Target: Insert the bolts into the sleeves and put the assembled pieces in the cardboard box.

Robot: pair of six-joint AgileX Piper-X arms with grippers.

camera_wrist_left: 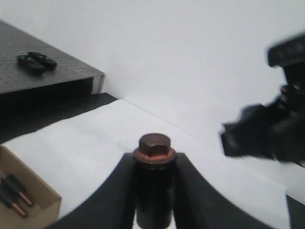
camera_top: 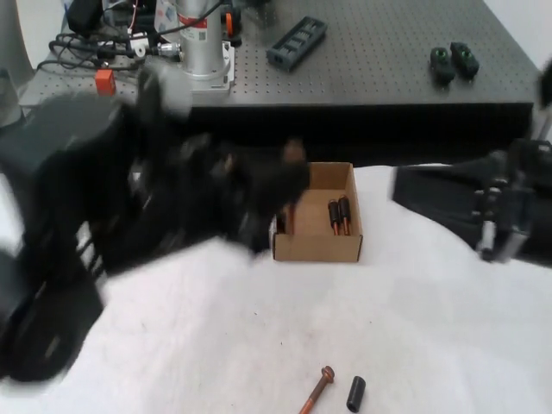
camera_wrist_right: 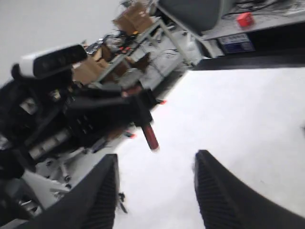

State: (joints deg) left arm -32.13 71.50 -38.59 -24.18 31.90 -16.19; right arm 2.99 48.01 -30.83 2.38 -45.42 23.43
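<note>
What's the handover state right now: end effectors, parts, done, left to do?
Left end effector: shut on an assembled piece, bolt seated in its sleeve, held near the cardboard box.
Right end effector: open, empty, on the box's other side.
Done: at least two assembled pieces lie in the box; part of its inside is hidden.
Left: box the held piece, then join the loose bolt and loose sleeve, which lie side by side on the white cloth, and box that too.
</note>
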